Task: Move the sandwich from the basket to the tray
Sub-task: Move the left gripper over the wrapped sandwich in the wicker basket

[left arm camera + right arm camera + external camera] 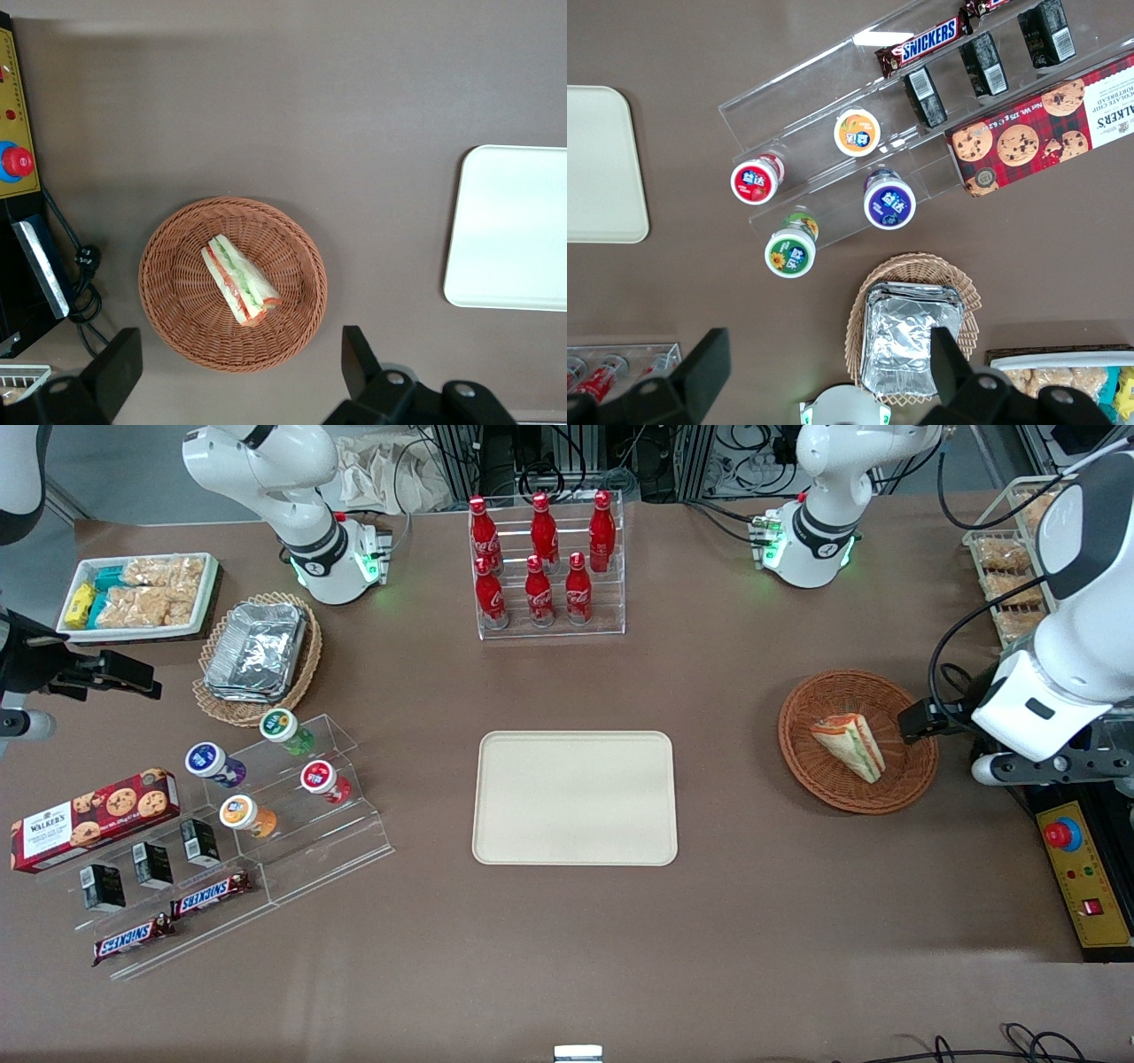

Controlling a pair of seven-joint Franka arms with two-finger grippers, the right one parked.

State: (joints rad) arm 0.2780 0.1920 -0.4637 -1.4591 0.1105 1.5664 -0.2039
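The sandwich (848, 745) lies on its side in the middle of the basket (912, 779), ringed by bare wicker out to the rim. The basket sits on the desk (567, 948) toward the working arm's end, well apart from the tray (575, 797), with open brown desk between the two rims. The gripper (241, 372) hangs above the basket's edge, touching nothing, its fingers (113, 367) spread wide and empty. The tray carries nothing.
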